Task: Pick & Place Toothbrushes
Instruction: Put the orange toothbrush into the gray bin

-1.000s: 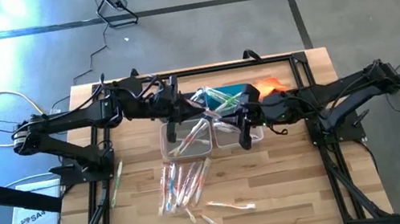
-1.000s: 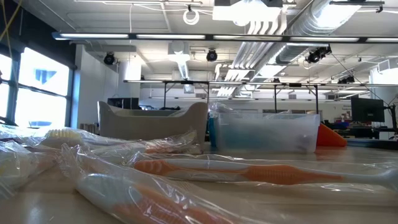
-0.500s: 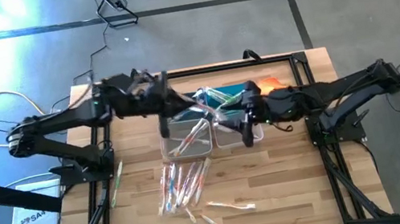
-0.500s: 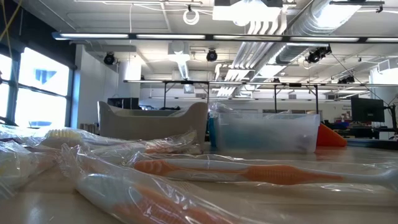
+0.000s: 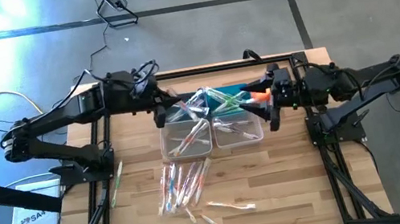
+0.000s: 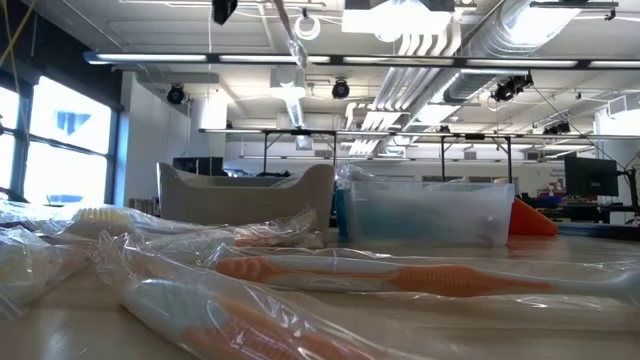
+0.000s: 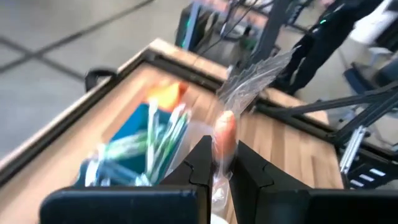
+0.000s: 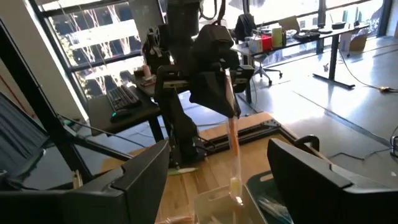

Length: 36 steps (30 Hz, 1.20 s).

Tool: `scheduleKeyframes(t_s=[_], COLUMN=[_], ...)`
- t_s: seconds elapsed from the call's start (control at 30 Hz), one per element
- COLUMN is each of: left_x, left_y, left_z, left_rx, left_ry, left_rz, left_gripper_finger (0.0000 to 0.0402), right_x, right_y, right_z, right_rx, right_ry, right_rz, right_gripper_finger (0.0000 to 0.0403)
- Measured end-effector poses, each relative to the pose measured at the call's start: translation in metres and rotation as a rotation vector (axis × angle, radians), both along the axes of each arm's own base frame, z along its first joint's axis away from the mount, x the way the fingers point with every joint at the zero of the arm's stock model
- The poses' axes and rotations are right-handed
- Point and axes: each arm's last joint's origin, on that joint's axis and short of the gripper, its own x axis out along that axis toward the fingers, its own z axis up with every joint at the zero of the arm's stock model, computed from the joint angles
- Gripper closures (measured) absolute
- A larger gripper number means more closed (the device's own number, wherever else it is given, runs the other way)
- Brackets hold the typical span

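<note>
My left gripper (image 5: 161, 114) is raised over the far side of the left clear bin (image 5: 185, 137) and is shut on an orange-handled toothbrush (image 7: 225, 130) in a clear wrapper. The right wrist view shows that brush (image 8: 234, 140) from ahead. My right gripper (image 5: 272, 112) is open and holds nothing, raised by the right clear bin's (image 5: 237, 128) right end. Loose wrapped toothbrushes (image 5: 184, 184) lie in a heap on the wooden table, and a few more lie in both clear bins. My left gripper pinches the toothbrush's orange handle (image 7: 224, 146) between its two fingers, wrapper and all. The brush lies across the fingertips, its lower end hanging steeply down, and the wrapper's loose end (image 7: 258, 68) sticks out beyond. It is lifted clear of bins and table.
A blue bin (image 5: 226, 95) with green toothbrushes stands behind the clear bins, and an orange cloth (image 5: 261, 95) lies beside it. One green toothbrush (image 5: 117, 183) lies at the table's left edge. A black frame (image 5: 289, 60) rims the table. The near part holds stray brushes (image 5: 228, 205).
My right gripper has opened, risen and drawn back toward the table's right edge, away from the right clear bin. My left gripper has tipped up from pointing down toward nearly level and shifted toward the far edge, carrying the toothbrush slightly down, still clear of the left bin.
</note>
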Motion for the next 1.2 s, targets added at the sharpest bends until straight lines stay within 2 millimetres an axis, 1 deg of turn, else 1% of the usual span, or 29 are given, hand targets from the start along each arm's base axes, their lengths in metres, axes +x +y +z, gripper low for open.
scheduleKeyframes(t_s=[0.1, 0.2, 0.43, 0.83, 0.97, 1.03, 1.1, 1.2], left_x=[0.001, 0.0, -0.004, -0.004, -0.022, -0.03, -0.038, -0.053], left_y=[0.0, -0.001, -0.002, -0.002, -0.005, -0.01, -0.017, -0.025], left_z=[-0.004, -0.005, -0.016, -0.017, -0.016, -0.017, -0.023, -0.04], left_rx=[-0.031, -0.035, -0.091, -0.036, -0.042, -0.041, -0.049, -0.074], left_ry=[0.03, 0.037, 0.159, 0.175, 0.225, 0.238, 0.213, 0.129], left_rz=[0.003, -0.007, -0.028, 0.017, 0.032, 0.044, 0.053, 0.07], left_gripper_finger=[0.038, 0.038, 0.038, 0.038, 0.038, 0.038, 0.038, 0.038], right_x=[-0.002, -0.003, -0.003, -0.003, -0.003, -0.003, -0.003, -0.003], right_y=[0.0, 0.0, -0.001, -0.001, -0.001, -0.001, -0.001, -0.002], right_z=[0.001, 0.0, -0.004, -0.004, -0.004, -0.004, -0.003, -0.004], right_rx=[0.0, -0.001, -0.003, -0.002, -0.002, -0.002, -0.003, -0.006], right_ry=[0.0, 0.006, 0.048, 0.044, 0.044, 0.044, 0.043, 0.043], right_rz=[0.001, 0.001, 0.0, -0.003, -0.004, -0.005, -0.014, -0.039], right_gripper_finger=[0.0137, 0.0137, 0.0137, 0.0137, 0.0137, 0.0137, 0.0137, 0.0137])
